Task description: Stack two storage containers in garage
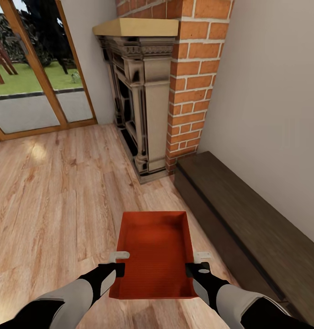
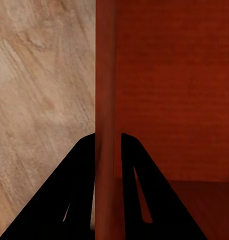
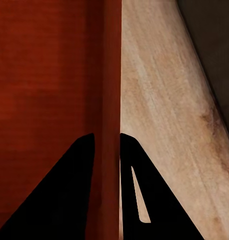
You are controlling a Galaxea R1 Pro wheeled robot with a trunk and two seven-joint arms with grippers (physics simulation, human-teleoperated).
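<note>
One orange-red storage container [image 1: 154, 249] is held between my two arms over the light wood planks of the living room. My left gripper [image 1: 119, 269] is shut on its left wall, and the wall [image 2: 106, 75] runs between the black fingers [image 2: 77, 190] in the left wrist view. On the opposite wall [image 3: 110, 70] my right gripper [image 1: 193, 269] is shut, one finger [image 3: 69, 190] on each side. The container is empty, with a flat bottom [image 3: 44, 75]. The garage is out of view.
A long dark brown bench [image 1: 248, 219] runs along the white wall close on my right. A red brick fireplace [image 1: 152, 100] stands ahead. A wood-framed glass door [image 1: 33, 91] is at the far left. Open wood floor [image 1: 51, 205] spreads to the left.
</note>
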